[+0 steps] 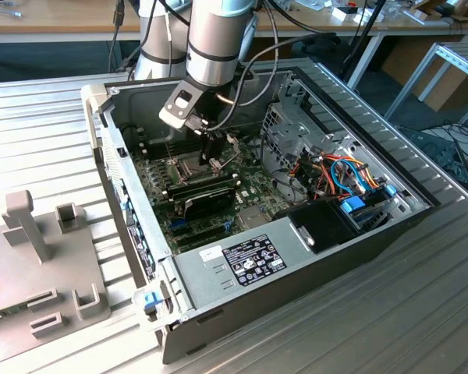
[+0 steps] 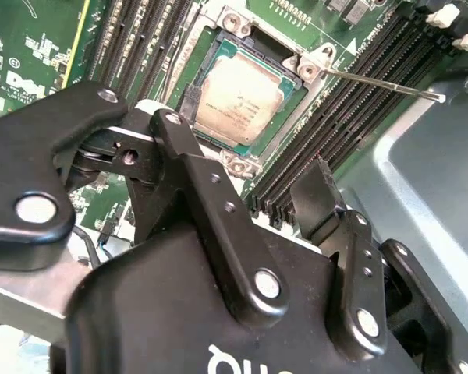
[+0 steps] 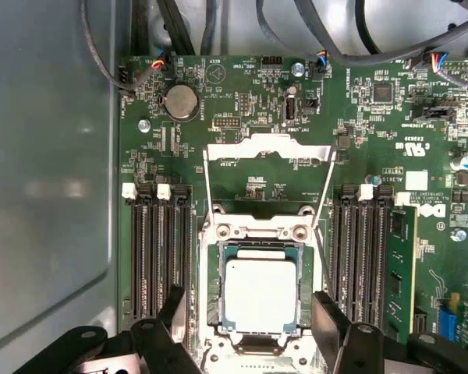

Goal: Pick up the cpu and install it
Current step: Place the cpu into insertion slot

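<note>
Inside the open computer case (image 1: 296,257), in the exterior view, the arm (image 1: 214,39) hung over the green motherboard (image 1: 253,191) with its gripper (image 1: 213,152) low above the board. The case lay on a ribbed metal surface (image 1: 421,312).

In the second wrist view, the gripper (image 2: 253,136) had its black fingers (image 2: 320,187) spread apart and holding nothing. The cpu (image 2: 238,93) lay flat in its socket just past the fingertips, silver top upward. A thin metal lever (image 2: 382,84) stuck out from the socket's corner across the dark memory slots (image 2: 351,101).

In the first wrist view, the cpu (image 3: 261,292) sat square inside the socket, touched by neither finger, and the gripper (image 3: 249,302) straddled it, one finger (image 3: 175,304) on each side. The hinged socket frame (image 3: 267,148) stood swung open beyond the chip, over bare board. Memory slots (image 3: 160,257) flanked the socket on both sides, and a round coin battery (image 3: 181,101) sat farther off on the motherboard (image 3: 242,86).
</note>
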Controlling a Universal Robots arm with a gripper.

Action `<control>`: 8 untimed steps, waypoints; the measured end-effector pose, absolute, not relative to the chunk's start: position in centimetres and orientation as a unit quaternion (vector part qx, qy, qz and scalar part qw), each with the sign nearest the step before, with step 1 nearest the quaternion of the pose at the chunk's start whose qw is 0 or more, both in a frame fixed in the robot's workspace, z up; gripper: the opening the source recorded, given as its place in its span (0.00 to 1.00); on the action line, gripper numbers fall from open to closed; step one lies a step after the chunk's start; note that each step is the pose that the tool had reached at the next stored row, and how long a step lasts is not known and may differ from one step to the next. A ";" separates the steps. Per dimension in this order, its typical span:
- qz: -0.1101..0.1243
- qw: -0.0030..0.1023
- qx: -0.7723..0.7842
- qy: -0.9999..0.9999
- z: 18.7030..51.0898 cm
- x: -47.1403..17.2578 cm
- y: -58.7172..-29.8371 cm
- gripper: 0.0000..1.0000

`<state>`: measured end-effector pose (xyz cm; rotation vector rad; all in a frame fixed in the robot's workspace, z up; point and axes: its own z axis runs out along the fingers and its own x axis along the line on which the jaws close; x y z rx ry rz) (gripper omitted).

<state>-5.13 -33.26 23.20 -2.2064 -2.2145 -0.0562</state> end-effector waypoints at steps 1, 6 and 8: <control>-0.018 0.008 -0.706 -0.708 23.2 -5.1 -33.3 0.75; -0.018 0.007 -0.706 -0.708 23.2 -5.1 -33.3 0.75; -0.018 0.008 -0.706 -0.708 23.2 -5.1 -33.3 0.75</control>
